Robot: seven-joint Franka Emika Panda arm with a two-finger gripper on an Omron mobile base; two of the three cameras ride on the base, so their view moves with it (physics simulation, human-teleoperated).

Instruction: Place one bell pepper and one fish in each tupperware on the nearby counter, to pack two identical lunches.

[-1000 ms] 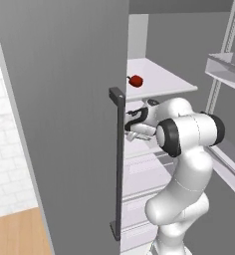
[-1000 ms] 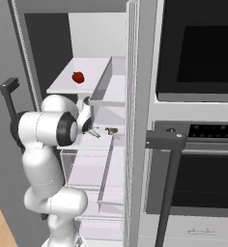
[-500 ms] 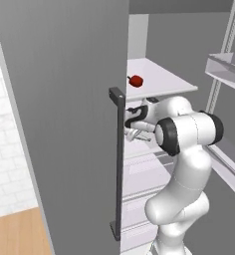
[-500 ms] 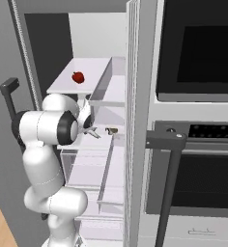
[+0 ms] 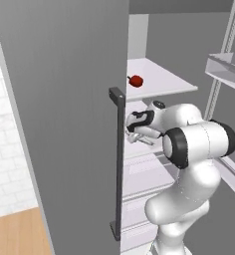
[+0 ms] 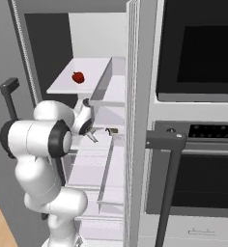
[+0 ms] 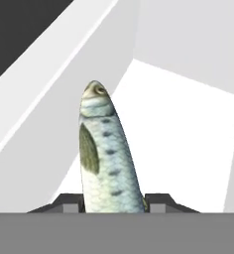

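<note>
The arm reaches into an open fridge, under a white shelf. In the hand view, the gripper has its two dark fingertips pressed against either side of a silver-green scaled fish, so the jaws stand narrow and clamped on the fish's body. The fish points away from the camera, head outermost, over a white shelf floor beside a white side wall. In the right base view, the fish shows as a small pale shape at the gripper. A red bell pepper sits on the upper shelf, well above the hand. The fridge door stands open at the left, and an oven stands to the right.
</note>
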